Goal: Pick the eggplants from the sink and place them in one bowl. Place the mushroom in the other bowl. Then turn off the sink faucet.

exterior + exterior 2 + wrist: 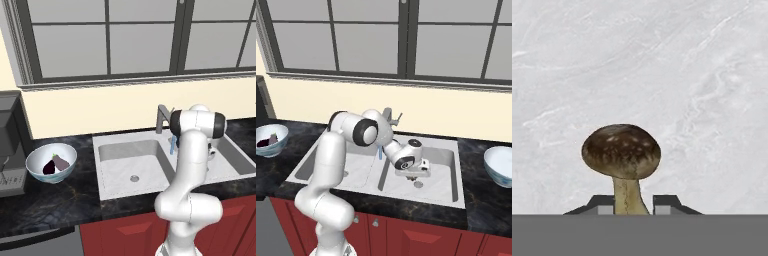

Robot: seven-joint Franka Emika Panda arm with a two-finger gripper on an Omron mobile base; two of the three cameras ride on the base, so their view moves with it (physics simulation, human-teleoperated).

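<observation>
Brown-capped and pale-stemmed, the mushroom (623, 160) stands in the hand view with its stem between the two dark fingertips (602, 204) of the gripper (633, 204), which has narrowed onto that stem; the grip looks made, though whether it bears weight I cannot tell. In the right base view the gripper (417, 181) is low in the right-hand basin of the sink (448, 150), the arm bent down over the divider.

Both eggplants (56, 164) lie in the bowl (35, 170) at about 9 o'clock from the sink on the dark surface (50, 205), so that part looks done. The mushroom step is in hand.

The next move, as I judge it, calls for a straight lift clear of the basin wall, then a swing toward 3 o'clock to the empty bowl (501, 167) on the surface right of the sink.

Edges to mind: the basin's right rim, and the faucet (390, 117) at 12 o'clock behind the arm, with a thin blue stream (380, 151) falling by the divider. Open room is good above the right basin and across the surface to the empty bowl. The faucet lever waits for last.
</observation>
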